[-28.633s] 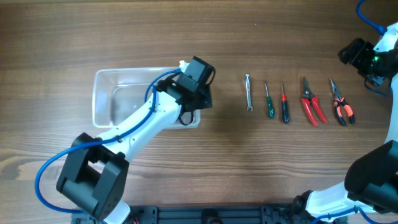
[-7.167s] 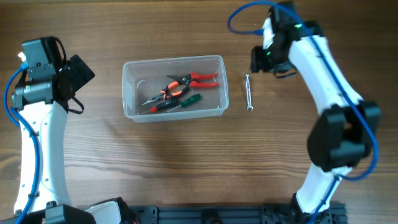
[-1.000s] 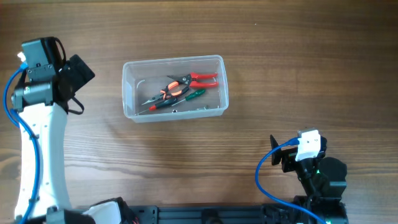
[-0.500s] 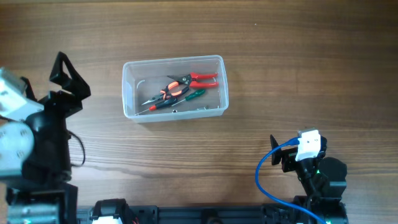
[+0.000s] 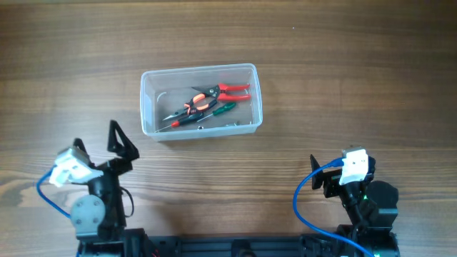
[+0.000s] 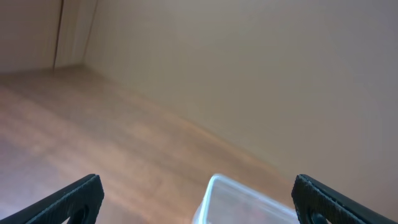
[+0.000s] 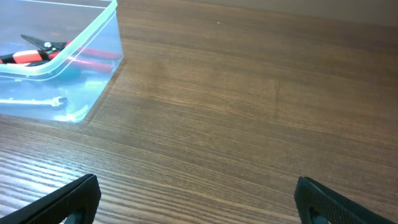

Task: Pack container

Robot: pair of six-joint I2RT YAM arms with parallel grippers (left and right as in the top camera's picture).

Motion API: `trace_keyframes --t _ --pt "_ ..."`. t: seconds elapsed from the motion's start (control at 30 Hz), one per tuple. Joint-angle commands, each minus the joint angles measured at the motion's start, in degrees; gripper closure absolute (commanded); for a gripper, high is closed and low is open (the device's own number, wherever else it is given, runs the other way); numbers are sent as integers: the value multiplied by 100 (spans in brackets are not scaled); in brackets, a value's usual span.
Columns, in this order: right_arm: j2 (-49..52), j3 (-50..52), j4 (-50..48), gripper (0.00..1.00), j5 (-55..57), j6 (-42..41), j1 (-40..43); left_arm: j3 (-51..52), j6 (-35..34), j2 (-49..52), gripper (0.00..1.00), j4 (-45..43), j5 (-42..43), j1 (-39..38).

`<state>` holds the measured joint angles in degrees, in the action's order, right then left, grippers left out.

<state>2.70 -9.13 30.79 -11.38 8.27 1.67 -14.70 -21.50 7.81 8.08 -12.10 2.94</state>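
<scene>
The container (image 5: 200,69), a clear shallow tub, sits at mid-table. Inside it lie red-handled cutters (image 5: 230,89), orange-and-black pliers (image 5: 193,106), a green-handled screwdriver (image 5: 221,108) and a small metal wrench (image 5: 232,125). My left gripper (image 5: 98,143) is folded back near the front left edge, open and empty, well short of the tub. In the left wrist view only a corner of the container (image 6: 212,185) shows between the wide-apart fingertips (image 6: 78,198). My right gripper (image 7: 199,202) is open over bare wood at the front right, the container (image 7: 102,22) far to its upper left.
Bare wooden tabletop (image 5: 321,86) surrounds the tub on all sides. The right arm's base with its blue cable (image 5: 303,196) stands at the front right edge. A plain beige wall (image 6: 261,74) rises behind the table.
The left arm has risen from above the tub and folded back to the front left edge. The right arm has moved from the back right to the front right, and the tools have gone from the table into the tub.
</scene>
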Motion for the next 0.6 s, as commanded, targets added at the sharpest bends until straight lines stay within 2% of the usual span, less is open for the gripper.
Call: trace_keyframes --t 0.0,0.23,0.57 --pt "-68 15 -13 0 -28 59 -20 516 7 -468 0 -39 9 -48" --pt "-68 15 -13 0 -28 59 -20 817 9 -765 0 85 9 -48" --pt "-68 15 -13 0 -28 61 -20 815 9 -737 0 1355 11 -48"
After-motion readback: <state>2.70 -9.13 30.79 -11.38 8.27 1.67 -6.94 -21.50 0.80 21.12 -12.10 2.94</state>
